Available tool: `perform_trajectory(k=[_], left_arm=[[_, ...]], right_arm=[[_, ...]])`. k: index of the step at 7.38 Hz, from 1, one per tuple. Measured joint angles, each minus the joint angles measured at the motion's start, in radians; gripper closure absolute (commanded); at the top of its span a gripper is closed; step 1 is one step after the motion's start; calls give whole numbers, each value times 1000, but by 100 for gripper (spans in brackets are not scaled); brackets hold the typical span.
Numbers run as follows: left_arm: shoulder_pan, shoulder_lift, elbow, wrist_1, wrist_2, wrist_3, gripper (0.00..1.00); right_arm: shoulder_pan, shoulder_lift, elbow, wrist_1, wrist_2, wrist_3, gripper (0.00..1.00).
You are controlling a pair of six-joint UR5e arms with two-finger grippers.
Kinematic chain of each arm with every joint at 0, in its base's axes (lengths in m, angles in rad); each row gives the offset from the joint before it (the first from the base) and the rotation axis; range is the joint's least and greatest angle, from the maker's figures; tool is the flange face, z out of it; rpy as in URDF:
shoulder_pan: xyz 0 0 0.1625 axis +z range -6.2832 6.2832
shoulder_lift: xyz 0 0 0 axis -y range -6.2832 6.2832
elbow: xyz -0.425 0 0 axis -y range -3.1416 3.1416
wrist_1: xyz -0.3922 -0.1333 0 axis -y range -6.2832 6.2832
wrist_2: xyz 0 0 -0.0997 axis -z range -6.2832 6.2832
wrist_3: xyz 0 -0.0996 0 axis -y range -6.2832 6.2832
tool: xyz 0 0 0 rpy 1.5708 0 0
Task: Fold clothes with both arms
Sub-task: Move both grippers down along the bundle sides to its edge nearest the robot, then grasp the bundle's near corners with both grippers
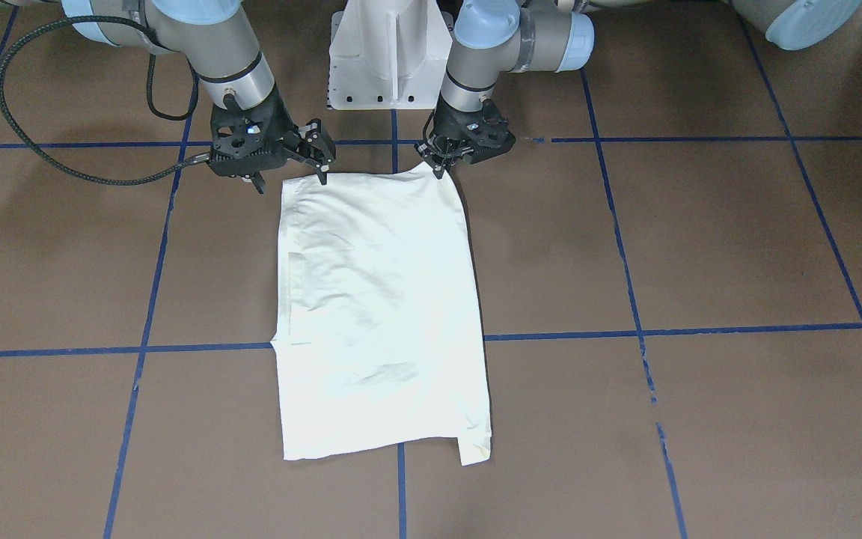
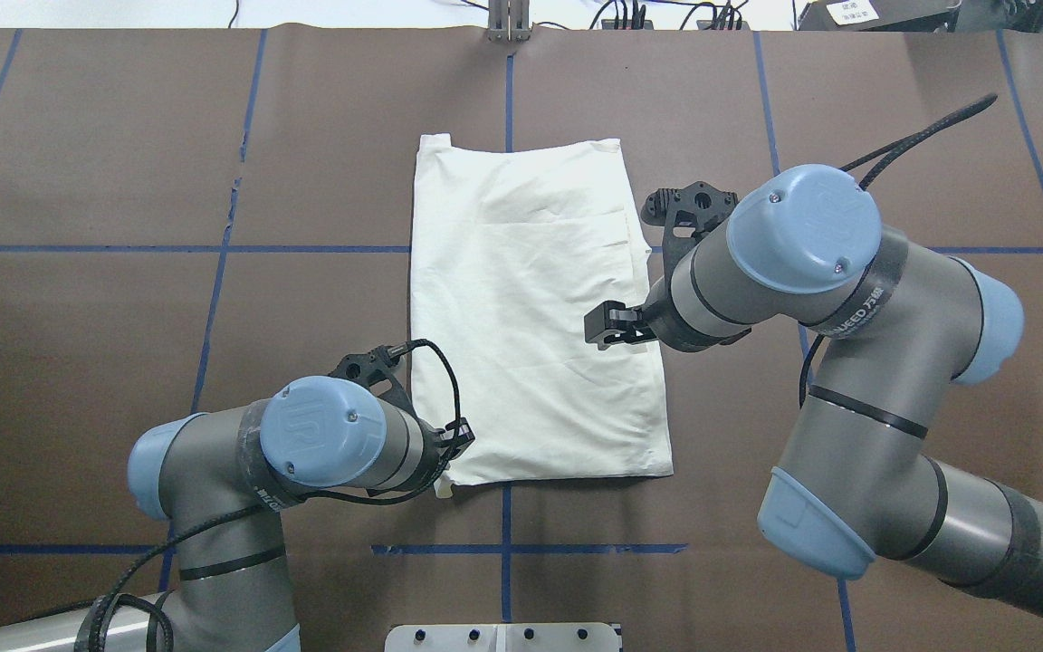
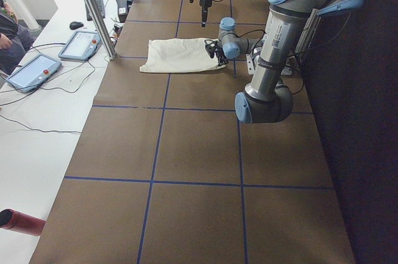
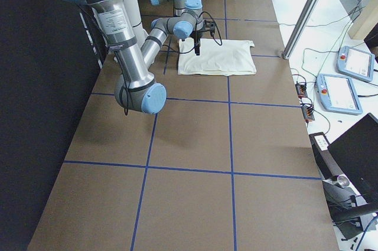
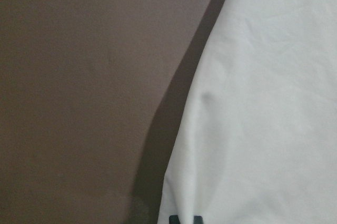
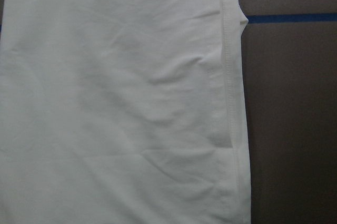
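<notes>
Cream cotton lies in front of you: the T-shirt (image 2: 531,299) is folded into a long rectangle on the brown table (image 2: 123,299), plain side up. Your left gripper (image 1: 440,166) sits low at the shirt's corner nearest the robot on that side. Its fingers are pinched on that corner, which peaks up off the table, and the rest of the garment stretches away ahead and to the right of it. Your right gripper (image 2: 607,328) hangs well above the shirt's right edge with its fingers spread, gripping nothing. The stitched edge lies directly beneath it.
</notes>
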Motion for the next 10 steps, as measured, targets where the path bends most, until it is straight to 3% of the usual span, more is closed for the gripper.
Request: perform_trajectory(k=[2, 5, 7, 10], left_arm=[[-4, 7, -8, -3, -2, 122, 100], [-6, 10, -9, -11, -1, 210, 100], [-5, 9, -8, -14, 0, 216, 100], [-5, 10, -3, -24, 0, 216, 100]], right_arm=[[-69, -18, 2, 27, -39, 293, 0], [-244, -62, -53, 74, -253, 658, 0], [-286, -64, -147, 166, -292, 749, 0], [-270, -63, -179, 188, -282, 757, 0]])
